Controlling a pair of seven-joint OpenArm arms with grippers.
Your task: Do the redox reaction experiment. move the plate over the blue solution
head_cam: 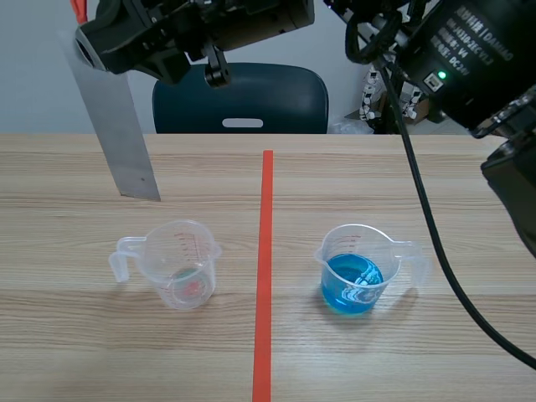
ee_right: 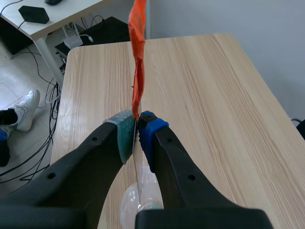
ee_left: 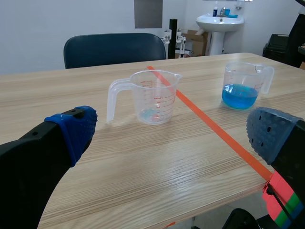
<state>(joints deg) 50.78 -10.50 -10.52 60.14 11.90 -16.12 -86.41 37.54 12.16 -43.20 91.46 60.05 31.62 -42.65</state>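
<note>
Scene view: holds the plate (head_cam: 117, 126) hanging from the right jaws, high over the worktop (head_cam: 419, 184), left of the tape line (head_cam: 266, 251), behind the empty cup (head_cam: 180, 264), well apart from the blue solution (head_cam: 352, 285). Left wrist view: shows the left jaws wide open, nothing between, low, both cups ahead. Right wrist view: grips the plate edge-on between both pads (ee_right: 125, 133), empty cup below.
</note>
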